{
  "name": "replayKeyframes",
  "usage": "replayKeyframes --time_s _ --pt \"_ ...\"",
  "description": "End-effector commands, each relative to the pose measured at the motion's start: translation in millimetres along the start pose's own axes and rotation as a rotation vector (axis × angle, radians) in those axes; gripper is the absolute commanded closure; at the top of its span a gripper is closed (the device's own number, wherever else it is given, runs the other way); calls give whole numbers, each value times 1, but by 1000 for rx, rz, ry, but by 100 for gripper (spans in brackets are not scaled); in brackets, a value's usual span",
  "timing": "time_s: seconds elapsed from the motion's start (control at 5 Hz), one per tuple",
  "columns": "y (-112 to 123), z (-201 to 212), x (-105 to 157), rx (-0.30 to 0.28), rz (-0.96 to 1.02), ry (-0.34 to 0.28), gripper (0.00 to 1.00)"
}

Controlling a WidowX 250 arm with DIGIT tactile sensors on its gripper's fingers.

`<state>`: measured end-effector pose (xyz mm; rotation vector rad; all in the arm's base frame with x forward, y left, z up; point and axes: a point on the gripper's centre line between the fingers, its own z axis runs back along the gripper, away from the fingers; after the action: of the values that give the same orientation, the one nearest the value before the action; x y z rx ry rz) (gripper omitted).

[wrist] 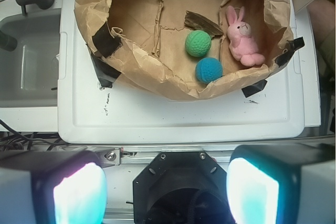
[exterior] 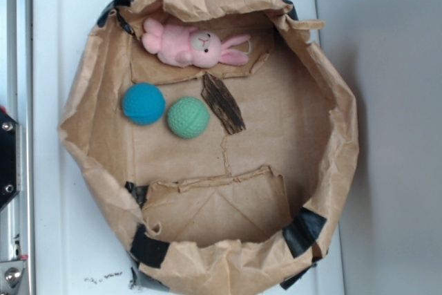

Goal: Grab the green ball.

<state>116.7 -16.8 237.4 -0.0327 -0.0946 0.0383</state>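
Observation:
The green ball (exterior: 188, 117) (wrist: 198, 43), mint-green and dimpled, rests on the floor of a rolled-down brown paper bag (exterior: 324, 164) (wrist: 152, 74). A teal-blue ball (exterior: 143, 103) (wrist: 209, 70) of the same size lies just beside it. In the wrist view my gripper (wrist: 165, 192) stands open with nothing between its pale pads (wrist: 79, 195). It hangs well back from the bag, over the robot's black base (wrist: 178, 182). The exterior view does not show the gripper.
A pink plush bunny (exterior: 193, 45) (wrist: 241, 38) lies against the bag's wall. A dark bark-like strip (exterior: 222, 103) (wrist: 203, 23) lies by the green ball. The bag sits on a white lid (exterior: 48, 191) (wrist: 173, 119). A grey sink (wrist: 26, 72) is at the left.

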Motion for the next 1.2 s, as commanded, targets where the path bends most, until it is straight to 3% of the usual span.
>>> replayKeyframes --time_s 0.0,0.2,0.8,1.0 --pt "0 0 0 0 0 0 0" --pt "3 -15 16 52 106 -57 0" --pt "3 -15 16 52 106 -57 0" --pt "-4 -34 53 87 152 -119 0"
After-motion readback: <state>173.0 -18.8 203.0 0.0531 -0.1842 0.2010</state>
